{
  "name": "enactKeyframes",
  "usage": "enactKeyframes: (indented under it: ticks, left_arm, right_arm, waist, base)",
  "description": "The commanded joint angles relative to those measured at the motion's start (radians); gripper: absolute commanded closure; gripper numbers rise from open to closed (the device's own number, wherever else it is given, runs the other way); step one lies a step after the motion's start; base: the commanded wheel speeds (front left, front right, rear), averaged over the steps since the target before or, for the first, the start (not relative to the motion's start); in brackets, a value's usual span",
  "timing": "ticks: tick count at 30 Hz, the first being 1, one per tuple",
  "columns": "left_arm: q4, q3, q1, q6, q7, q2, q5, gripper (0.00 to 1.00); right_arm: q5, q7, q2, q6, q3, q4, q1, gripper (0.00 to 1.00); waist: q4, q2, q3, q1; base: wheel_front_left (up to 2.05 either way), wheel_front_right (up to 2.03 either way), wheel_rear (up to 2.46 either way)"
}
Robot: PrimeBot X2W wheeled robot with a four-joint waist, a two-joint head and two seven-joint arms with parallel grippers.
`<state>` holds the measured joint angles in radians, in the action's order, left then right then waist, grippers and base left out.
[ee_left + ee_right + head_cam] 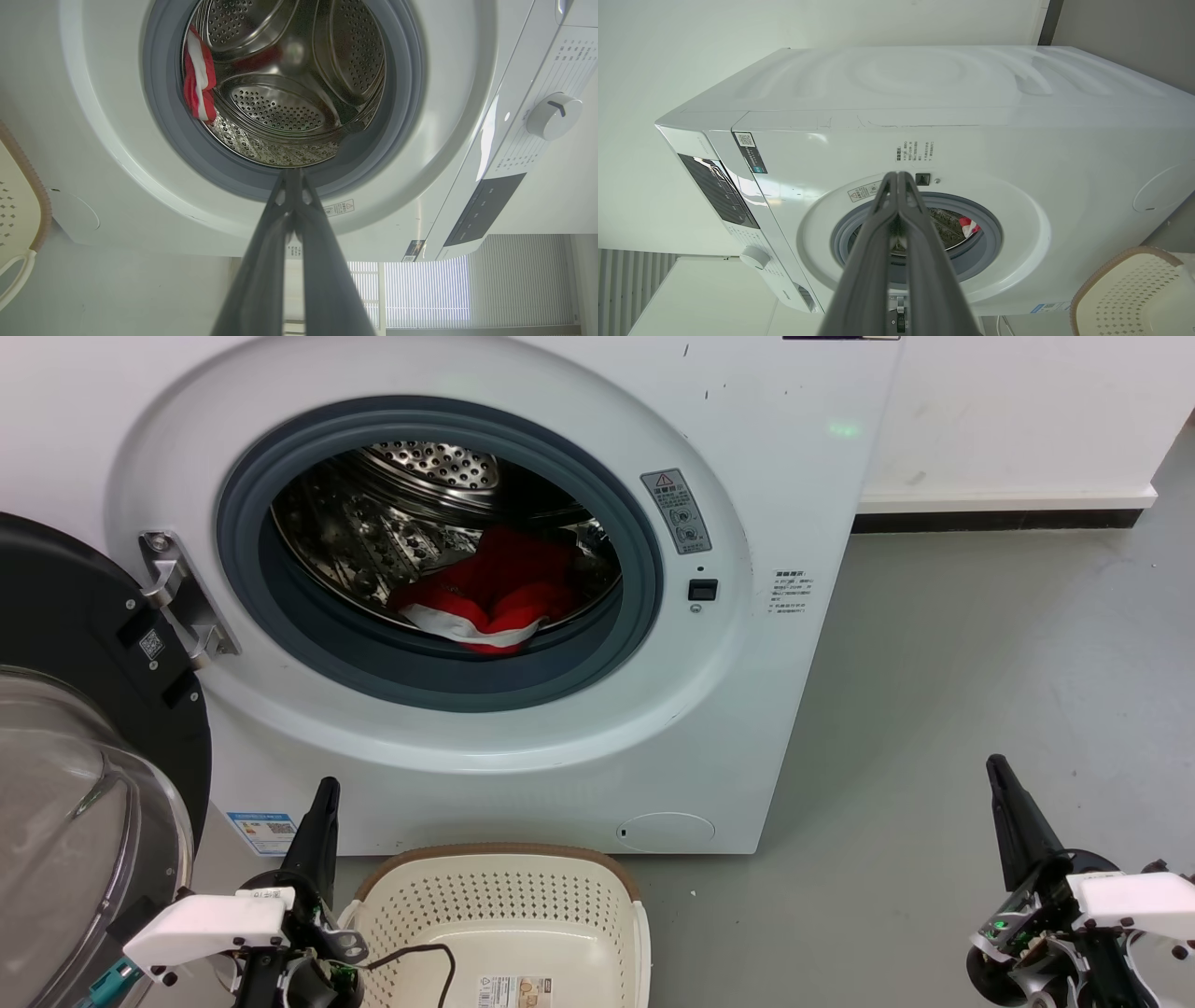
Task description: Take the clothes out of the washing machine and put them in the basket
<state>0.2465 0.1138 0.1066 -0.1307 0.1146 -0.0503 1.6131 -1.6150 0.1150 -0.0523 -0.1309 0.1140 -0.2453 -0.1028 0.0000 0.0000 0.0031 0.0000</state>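
We see the washing machine facing us with its door swung fully open at 9 o'clock in the head view, the black rim and glass bowl turned our way. Inside the grey gasket the steel drum holds the clothes. They are a crumpled red heap with a white panel along its near edge, lying low in the drum at about 5 o'clock of the porthole, close behind the gasket lip. The basket stands on the floor at 6 o'clock in the head view, just in front of the machine's base and below the porthole. We find no garment in it, and a paper label shows on its bottom. Our left gripper sits at 7 o'clock, just beside the basket's left rim, fingers pointing towards 12 o'clock. In the left wrist view its two fingers lie pressed together, the tips meeting over the gasket's edge and holding nothing. Our right gripper is at 4 o'clock over bare floor, well apart from both machine and basket. In the right wrist view its fingers are likewise closed tip to tip with nothing between them, aimed at the porthole, where a scrap of red and white shows just beside them at 3 o'clock.
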Motion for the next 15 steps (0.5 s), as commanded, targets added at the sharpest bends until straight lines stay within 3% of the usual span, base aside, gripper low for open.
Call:
enactKeyframes:
  ticks: [1,9,10,15]
  left_arm:
    - [-0.001,0.001,0.006,-0.002,0.002,0.000,0.000,1.00]
    - [-0.001,0.001,0.006,-0.002,0.002,0.000,0.000,1.00]
    - [0.000,0.000,0.000,0.000,0.000,0.000,0.000,0.00]
    - [0.018,-0.004,-0.025,0.000,-0.010,0.003,-0.006,0.00]
  right_arm:
    - [0.004,0.000,0.003,0.000,0.000,-0.001,-0.013,1.00]
    - [0.004,0.000,0.003,0.000,0.000,-0.001,-0.013,1.00]
    - [0.000,0.000,0.000,0.000,0.000,0.000,0.000,0.00]
    - [0.005,-0.010,0.001,0.000,-0.006,-0.023,0.024,0.00]
  waist:
    - [0.000,0.0000,0.000,0.0000]
    - [0.000,0.0000,0.000,0.0000]
    - [0.000,0.0000,0.000,0.0000]
    - [0.000,0.0000,0.000,0.0000]
  base:
    - [0.00,0.00,0.00]
    - [0.00,0.00,0.00]
    - [0.00,0.00,0.00]
    - [0.00,0.00,0.00]
